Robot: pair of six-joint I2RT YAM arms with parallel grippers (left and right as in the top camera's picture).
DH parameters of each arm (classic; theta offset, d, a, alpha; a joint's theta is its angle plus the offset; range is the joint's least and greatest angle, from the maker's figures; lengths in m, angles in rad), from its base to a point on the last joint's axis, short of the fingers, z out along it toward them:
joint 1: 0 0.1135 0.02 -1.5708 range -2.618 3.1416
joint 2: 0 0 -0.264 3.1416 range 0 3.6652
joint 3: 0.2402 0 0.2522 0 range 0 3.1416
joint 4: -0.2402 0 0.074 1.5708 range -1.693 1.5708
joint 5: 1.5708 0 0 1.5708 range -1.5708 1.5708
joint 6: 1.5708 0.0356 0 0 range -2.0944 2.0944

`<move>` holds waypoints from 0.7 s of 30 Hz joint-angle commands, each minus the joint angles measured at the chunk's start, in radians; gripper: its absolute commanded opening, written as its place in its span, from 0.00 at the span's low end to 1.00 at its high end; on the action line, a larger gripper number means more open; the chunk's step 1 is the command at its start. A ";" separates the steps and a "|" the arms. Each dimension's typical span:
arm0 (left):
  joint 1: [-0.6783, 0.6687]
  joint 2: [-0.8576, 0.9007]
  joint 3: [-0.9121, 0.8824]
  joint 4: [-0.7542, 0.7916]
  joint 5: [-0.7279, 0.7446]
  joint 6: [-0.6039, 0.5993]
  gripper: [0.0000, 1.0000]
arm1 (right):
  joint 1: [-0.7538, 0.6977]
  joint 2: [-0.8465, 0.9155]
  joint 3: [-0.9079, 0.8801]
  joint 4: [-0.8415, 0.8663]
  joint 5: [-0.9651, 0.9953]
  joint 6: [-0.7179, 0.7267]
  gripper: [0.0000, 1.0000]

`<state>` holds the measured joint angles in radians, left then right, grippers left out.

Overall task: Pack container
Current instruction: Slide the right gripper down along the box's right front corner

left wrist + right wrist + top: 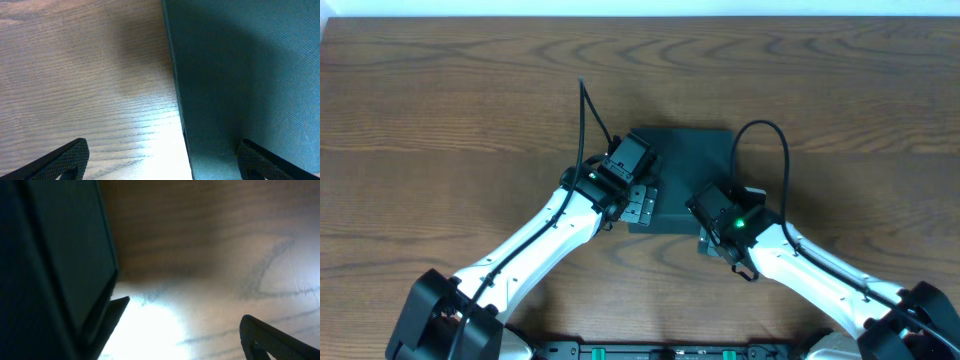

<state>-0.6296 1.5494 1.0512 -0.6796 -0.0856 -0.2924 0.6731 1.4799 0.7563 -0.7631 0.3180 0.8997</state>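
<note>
The left gripper (162,160) and the right gripper (182,317) both gape wide, holding nothing, one at each near corner of the dark container (695,160), which sits mid-table (440,120), unmarked, its contents hidden.

- This looks like a robotics lab or test bench rather than a home. A white-and-black left arm (545,235) and a matching right arm (820,265) stand at the near edge of one table (440,100).
- Black cables (761,123) loop openly off the arms' wrists.
- A dark mounting rail (670,350) with fittings runs between the arm bases.
- The tabletop is plain wood grain, evenly lit, and carries a dark container (695,160).
- A pale strip (640,8) lies beyond the far edge. What it is cannot be told.
</note>
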 commanded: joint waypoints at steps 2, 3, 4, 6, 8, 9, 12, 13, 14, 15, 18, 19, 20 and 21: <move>0.001 0.032 -0.002 -0.027 -0.030 0.000 0.95 | 0.007 0.005 -0.001 0.038 0.096 0.032 0.99; 0.001 0.032 -0.002 -0.027 -0.030 0.000 0.95 | 0.007 0.005 -0.001 0.045 0.101 0.031 0.99; 0.001 0.032 -0.002 -0.027 -0.030 0.001 0.95 | 0.007 0.005 -0.001 0.051 0.103 0.031 0.99; 0.001 0.032 -0.002 -0.029 -0.030 0.001 0.95 | 0.007 0.005 -0.001 0.063 0.090 0.031 0.99; 0.001 0.032 -0.002 -0.031 -0.030 0.001 0.95 | 0.007 0.001 0.001 0.069 0.050 0.023 0.99; 0.001 0.032 -0.002 -0.032 -0.030 0.001 0.95 | 0.007 -0.003 0.003 0.069 0.027 0.019 0.99; 0.001 0.032 -0.002 -0.035 -0.030 0.000 0.95 | 0.008 -0.039 0.009 0.069 -0.009 0.007 0.99; 0.001 0.032 -0.002 -0.035 -0.030 0.000 0.95 | 0.008 -0.054 0.009 0.068 -0.012 0.005 0.99; 0.001 0.032 -0.002 -0.034 -0.030 0.000 0.95 | 0.008 -0.077 0.009 0.068 -0.015 0.003 0.99; 0.001 0.032 -0.002 -0.033 -0.030 0.000 0.95 | 0.008 -0.103 0.009 0.068 -0.022 0.000 0.99; 0.001 0.032 -0.002 -0.034 -0.030 0.000 0.95 | 0.008 -0.177 0.009 0.068 -0.046 -0.019 0.99; 0.001 0.032 -0.002 -0.034 -0.030 0.000 0.95 | 0.008 -0.200 0.009 0.067 -0.048 -0.024 0.99; 0.001 0.032 -0.002 -0.034 -0.030 0.000 0.95 | 0.008 -0.221 0.009 0.067 -0.049 -0.026 0.99; 0.001 0.032 -0.002 -0.034 -0.030 0.000 0.95 | 0.008 -0.243 0.009 0.068 -0.050 -0.026 0.99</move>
<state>-0.6296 1.5497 1.0534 -0.6910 -0.0860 -0.2928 0.6731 1.2869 0.7563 -0.6964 0.2771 0.8921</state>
